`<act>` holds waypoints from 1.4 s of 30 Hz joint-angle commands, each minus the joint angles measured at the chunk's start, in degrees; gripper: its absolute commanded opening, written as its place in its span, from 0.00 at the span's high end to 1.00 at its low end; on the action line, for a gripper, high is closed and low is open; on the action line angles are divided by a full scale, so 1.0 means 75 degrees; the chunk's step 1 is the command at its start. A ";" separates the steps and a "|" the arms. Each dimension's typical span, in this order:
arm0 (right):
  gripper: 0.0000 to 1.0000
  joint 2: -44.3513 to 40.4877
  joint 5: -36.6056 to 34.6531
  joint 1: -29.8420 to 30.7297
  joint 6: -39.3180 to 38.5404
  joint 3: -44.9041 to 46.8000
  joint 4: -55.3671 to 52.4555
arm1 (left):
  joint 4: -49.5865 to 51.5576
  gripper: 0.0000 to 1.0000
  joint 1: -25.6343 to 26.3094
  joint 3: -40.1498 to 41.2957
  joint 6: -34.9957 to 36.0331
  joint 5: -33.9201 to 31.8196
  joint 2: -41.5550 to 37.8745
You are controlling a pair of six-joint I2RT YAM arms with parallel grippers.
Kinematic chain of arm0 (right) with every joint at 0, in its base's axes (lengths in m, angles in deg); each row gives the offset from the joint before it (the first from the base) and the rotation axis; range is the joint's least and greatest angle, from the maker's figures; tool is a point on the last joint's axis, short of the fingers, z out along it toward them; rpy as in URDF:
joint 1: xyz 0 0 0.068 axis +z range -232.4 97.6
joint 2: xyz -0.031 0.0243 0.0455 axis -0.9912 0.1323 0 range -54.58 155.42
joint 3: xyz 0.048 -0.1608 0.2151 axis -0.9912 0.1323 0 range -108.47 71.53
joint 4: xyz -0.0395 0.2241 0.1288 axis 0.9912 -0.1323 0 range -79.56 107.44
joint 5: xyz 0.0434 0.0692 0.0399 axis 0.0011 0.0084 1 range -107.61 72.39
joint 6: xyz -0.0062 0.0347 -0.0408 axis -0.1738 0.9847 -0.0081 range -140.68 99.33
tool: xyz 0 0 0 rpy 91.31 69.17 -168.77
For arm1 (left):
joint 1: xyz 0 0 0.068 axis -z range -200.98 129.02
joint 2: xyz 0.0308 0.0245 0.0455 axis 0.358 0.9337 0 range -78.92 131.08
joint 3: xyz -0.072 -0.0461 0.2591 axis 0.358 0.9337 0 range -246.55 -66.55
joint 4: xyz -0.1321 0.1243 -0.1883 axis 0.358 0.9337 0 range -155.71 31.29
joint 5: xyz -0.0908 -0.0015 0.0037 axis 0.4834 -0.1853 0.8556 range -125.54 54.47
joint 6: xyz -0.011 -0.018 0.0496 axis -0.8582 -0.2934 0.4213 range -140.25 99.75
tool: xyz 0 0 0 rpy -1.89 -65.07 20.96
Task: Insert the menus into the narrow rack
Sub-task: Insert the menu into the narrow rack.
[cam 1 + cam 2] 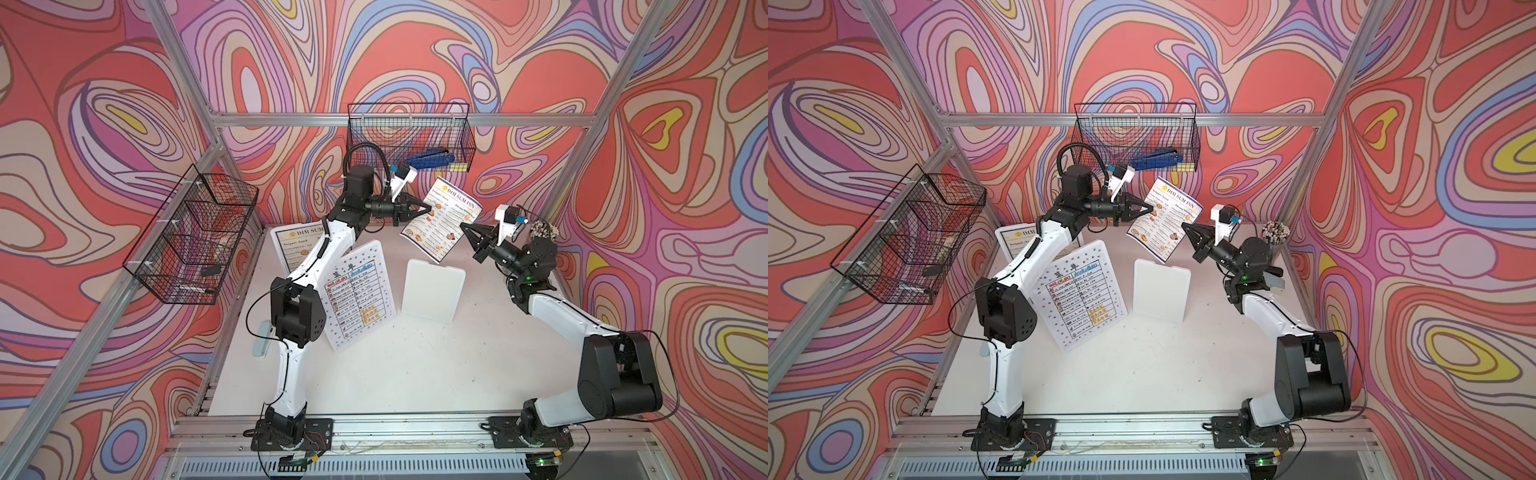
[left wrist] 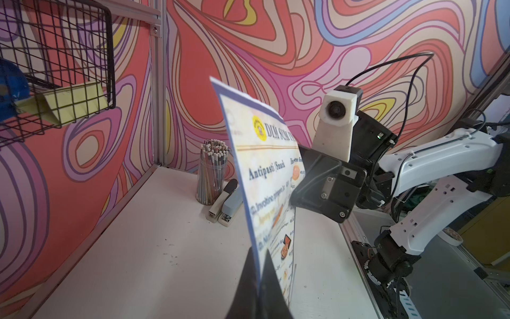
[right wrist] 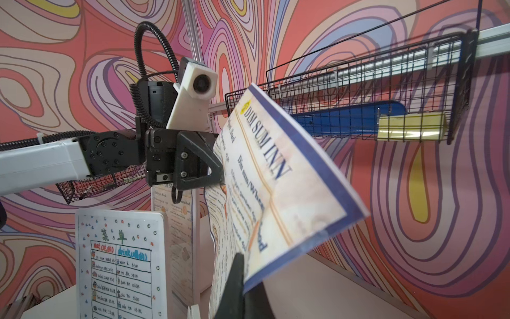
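Observation:
A blue-bordered "DIM SUM INN" menu [image 1: 442, 220] [image 1: 1165, 220] hangs in the air, tilted and slightly curved, below the narrow wire rack [image 1: 409, 133] [image 1: 1136, 133] on the back wall. My left gripper [image 1: 428, 206] [image 2: 259, 251] is shut on one side edge of it. On the opposite edge my right gripper [image 1: 463, 226] [image 3: 242, 273] is shut as well. A white menu [image 1: 359, 295] [image 3: 121, 265] with a table stands upright beside the left arm. Another "DIM SUM INN" menu [image 1: 291, 245] stands behind that arm, partly hidden.
The back rack holds a blue stapler [image 1: 428, 160] and a yellow pad [image 3: 411, 129]. A wire basket with dividers [image 1: 191, 241] hangs on the left wall. A white upright panel [image 1: 432, 291] stands mid-table. A pencil cup [image 2: 212, 171] and a grey stapler [image 2: 226, 204] sit at the back right.

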 commanded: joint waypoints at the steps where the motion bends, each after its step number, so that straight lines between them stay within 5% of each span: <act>1: 1.00 0.0011 0.0017 0.0007 -0.0052 0.0022 -0.0119 | -0.0292 1.00 -0.0035 -0.0132 -0.0092 0.0115 -0.0071; 23: 1.00 -0.0431 -0.0237 -0.0013 0.0001 0.0448 -0.0461 | -0.1336 1.00 -0.0031 0.0501 -0.1034 0.0302 -0.0396; 42: 1.00 -0.0792 -0.0875 -0.0009 -0.0101 0.0262 -0.2001 | 0.0910 1.00 0.0310 0.0523 -0.0357 -0.1681 -0.0985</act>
